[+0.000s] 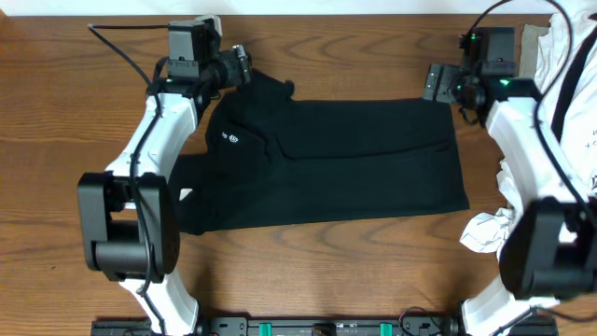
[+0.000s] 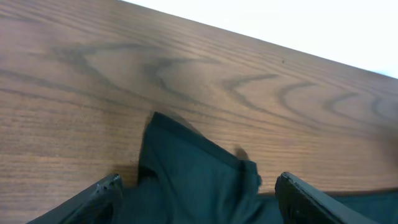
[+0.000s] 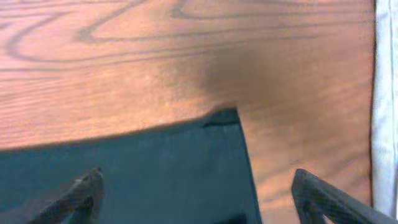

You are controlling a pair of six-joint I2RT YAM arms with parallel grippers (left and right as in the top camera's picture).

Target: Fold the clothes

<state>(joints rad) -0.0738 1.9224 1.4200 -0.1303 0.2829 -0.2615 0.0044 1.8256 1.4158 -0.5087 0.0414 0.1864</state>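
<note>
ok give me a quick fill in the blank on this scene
1. The garment on the wooden table is coloured ___.
2. The left gripper and right gripper both stand ___, at its far corners.
3. The white clothes lie nearest the ___ gripper.
Missing words: black; open; right.

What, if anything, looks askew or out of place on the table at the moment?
The black garment is not lying flat. Its far corner, by the open left pincer, is bunched up, while the corner at the other end lies neat. White clothes sit crumpled at the right edge of the table.
</note>
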